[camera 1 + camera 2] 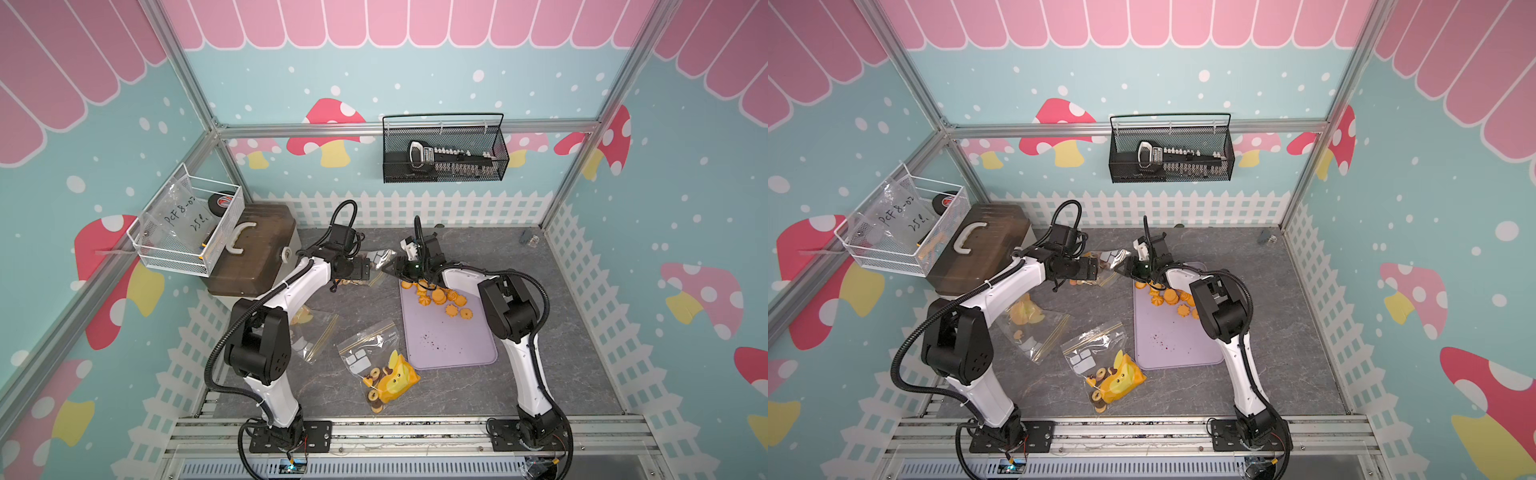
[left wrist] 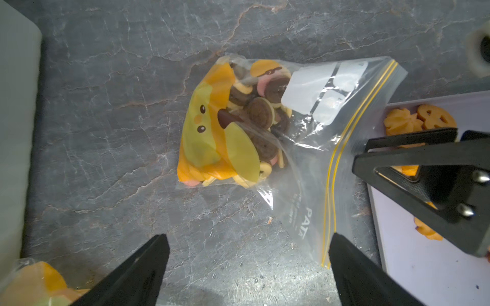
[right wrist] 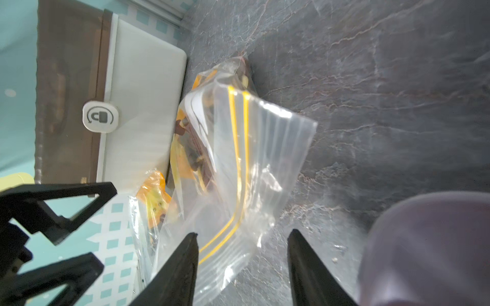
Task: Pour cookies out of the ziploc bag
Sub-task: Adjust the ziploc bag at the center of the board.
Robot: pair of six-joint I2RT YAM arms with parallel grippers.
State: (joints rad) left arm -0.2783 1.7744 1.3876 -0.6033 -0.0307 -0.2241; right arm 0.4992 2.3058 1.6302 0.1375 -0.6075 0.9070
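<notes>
Left wrist view: left gripper [image 2: 248,235] has its jaws wide apart with mostly bare table [image 2: 106,132] between them. It hovers over the ziploc bag [image 2: 305,159], whose zip corner is just beside one finger. The bag lies mostly flat on the table just beside the tray [image 1: 449,345], with its mouth end toward the tray and a bit raised. The cookies [image 2: 261,112] (brown, pink and yellow rounds, partly behind the bag's yellow print) are bunched at the closed end, none out.

Right wrist view: right gripper [image 3: 244,232] has its jaws partly apart with the bag's yellow-striped lip in the gap. The film may touch one finger, but no pinch is visible. Cannot tell if the zip is open or sealed.

In both top views the grippers sit nose to nose over the bag at the tray's far corner. Orange cookies [image 1: 438,296] already lie on the tray's far end. A second bag [image 1: 376,365] and a third bag [image 1: 313,332] sit nearer the robot bases, contents still inside.

Step in hand, my read: getting a hold on the bag for the pour.
- **Right gripper:** close on one side of the lip only, so the mouth isn't clamped shut.
- **Left gripper:** go to the closed end and pinch the film at a corner behind the pile, not the cookies.
- **Lift:** raise the closed end high and keep the lip low over the tray's bare middle, not its rim.
- **Tilt:** go slow. The cookies could plug the mouth, so a small shake is probably needed.
- **Risk:** the bag sits off the tray, so tipping before the mouth is carried over puts cookies on the table.
</notes>
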